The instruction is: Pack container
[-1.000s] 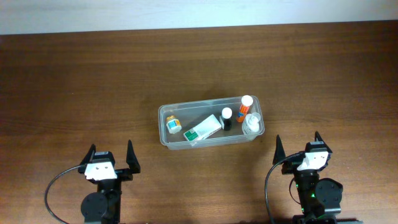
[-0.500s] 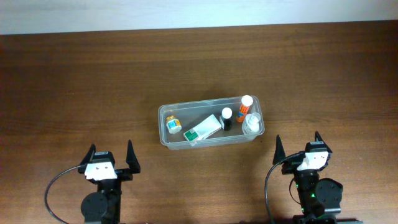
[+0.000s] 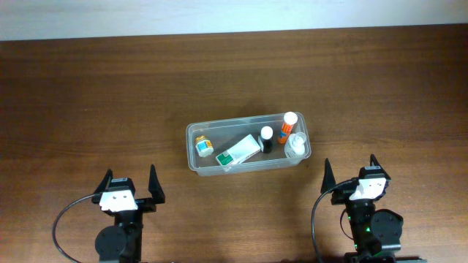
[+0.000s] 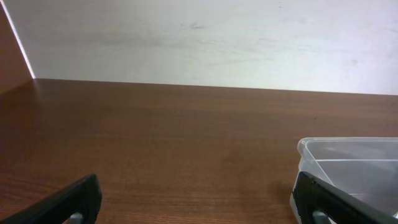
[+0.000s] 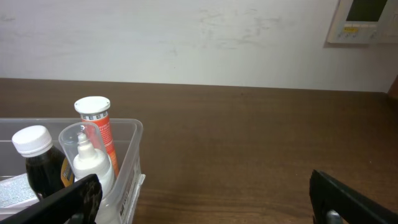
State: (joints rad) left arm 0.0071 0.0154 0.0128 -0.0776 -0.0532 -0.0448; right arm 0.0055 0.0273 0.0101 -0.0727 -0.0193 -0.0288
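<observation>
The clear plastic container (image 3: 191, 159) sits mid-table. It holds a small amber-capped bottle (image 3: 202, 145), a white and green box (image 3: 240, 152), a dark bottle with white cap (image 3: 266, 138), an orange tube with white cap (image 3: 288, 126) and a clear white bottle (image 3: 295, 145). My left gripper (image 3: 131, 183) is open and empty, near the front edge, left of the container; the container's corner (image 4: 348, 155) shows in the left wrist view. My right gripper (image 3: 349, 169) is open and empty, front right of the container. The right wrist view shows the container's end (image 5: 127, 158) with the orange tube (image 5: 96, 127), dark bottle (image 5: 40, 162) and clear bottle (image 5: 87, 163).
Brown wooden table (image 3: 110, 95) with a white wall behind it (image 4: 205, 37). A wall panel (image 5: 364, 22) shows at the right wrist view's top right.
</observation>
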